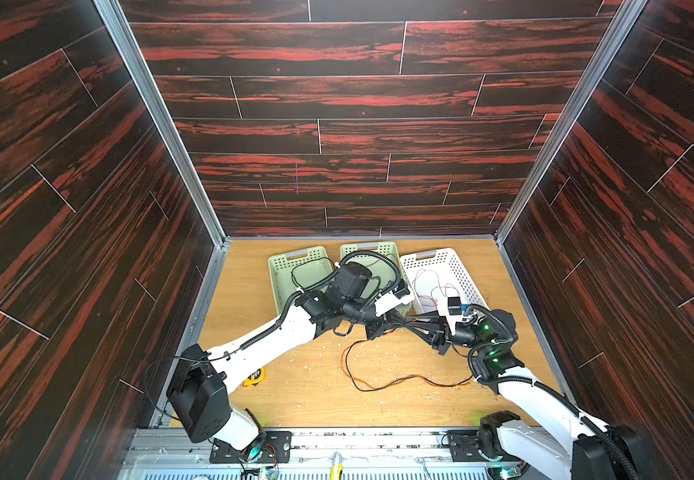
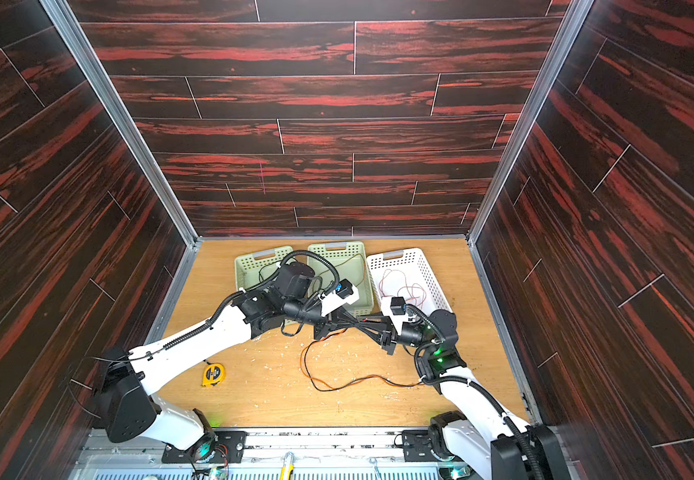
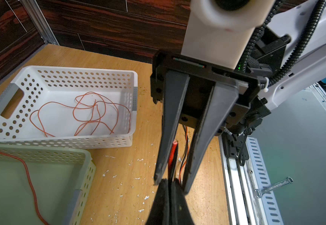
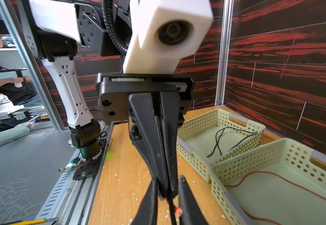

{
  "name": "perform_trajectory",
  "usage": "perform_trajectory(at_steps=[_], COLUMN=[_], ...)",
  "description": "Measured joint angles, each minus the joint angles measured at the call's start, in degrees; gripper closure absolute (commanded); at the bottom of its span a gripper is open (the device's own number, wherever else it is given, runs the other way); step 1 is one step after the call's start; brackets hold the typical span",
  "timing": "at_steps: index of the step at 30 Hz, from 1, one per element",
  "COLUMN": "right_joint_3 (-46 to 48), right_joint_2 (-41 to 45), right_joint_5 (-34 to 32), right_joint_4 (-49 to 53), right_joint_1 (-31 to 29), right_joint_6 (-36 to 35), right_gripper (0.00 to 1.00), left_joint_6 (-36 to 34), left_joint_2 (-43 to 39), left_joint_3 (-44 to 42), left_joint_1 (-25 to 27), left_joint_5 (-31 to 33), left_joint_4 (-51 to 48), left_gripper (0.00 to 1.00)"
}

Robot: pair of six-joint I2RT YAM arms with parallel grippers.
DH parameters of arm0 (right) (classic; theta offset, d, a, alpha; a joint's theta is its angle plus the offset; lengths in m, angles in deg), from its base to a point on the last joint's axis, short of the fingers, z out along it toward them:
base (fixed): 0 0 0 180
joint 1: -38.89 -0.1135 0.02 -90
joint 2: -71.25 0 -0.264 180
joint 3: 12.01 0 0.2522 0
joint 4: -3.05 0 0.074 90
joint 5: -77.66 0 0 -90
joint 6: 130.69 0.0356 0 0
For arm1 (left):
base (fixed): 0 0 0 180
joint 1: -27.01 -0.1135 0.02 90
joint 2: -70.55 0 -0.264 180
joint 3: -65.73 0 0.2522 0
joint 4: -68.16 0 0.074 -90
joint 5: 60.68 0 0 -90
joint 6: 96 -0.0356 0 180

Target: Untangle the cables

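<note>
My left gripper (image 4: 166, 191) is clamped tight on the black-and-orange cable (image 1: 414, 377) near one end. It's held up just in front of the baskets along the tabletop's back edge, and the rest trails in loose loops over mid-tabletop toward the right edge. My right gripper (image 3: 171, 183) straddles that strand at the left's tip, fingers apart, nothing pinched. This wire looks feather-light, limp, thin and slick, so a lazy pinch would likely let it slip. I'd take it square between the pads, close beside the left's grip, then draw along gently.
</note>
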Motion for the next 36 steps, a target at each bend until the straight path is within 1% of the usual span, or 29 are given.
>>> perform_trajectory(at_steps=[2, 4, 10, 16, 21, 36], right_joint_3=[0.1, 0.4, 1.5, 1.5, 1.6, 0.9], right_joint_2=[0.1, 0.2, 1.1, 1.5, 1.4, -4.7], right_joint_5=[-0.1, -0.1, -0.6, -1.0, -1.3, -2.4], right_joint_4=[1.0, 1.7, 2.4, 2.2, -0.2, -5.0], right_joint_1=[0.0, 0.0, 0.0, 0.0, 0.0, 0.0], right_joint_6=[-0.3, -0.5, -0.5, -0.2, 0.8, 7.0], right_gripper=[0.74, 0.74, 0.76, 0.81, 0.83, 0.83], left_joint_6=[-0.1, -0.1, -0.1, -0.1, 0.0, -0.1], left_joint_2=[0.0, 0.0, 0.0, 0.0, 0.0, 0.0], left_joint_3=[0.0, 0.2, 0.4, 0.5, 0.5, 0.5], left_joint_1=[-0.1, -0.1, -0.4, -1.0, -1.2, -1.3], left_joint_5=[0.0, 0.0, 0.0, 0.0, 0.0, 0.6], left_joint_4=[0.1, 0.1, 0.1, 0.2, 0.2, 0.1], left_gripper=[1.00, 1.00, 1.00, 1.00, 1.00, 1.00])
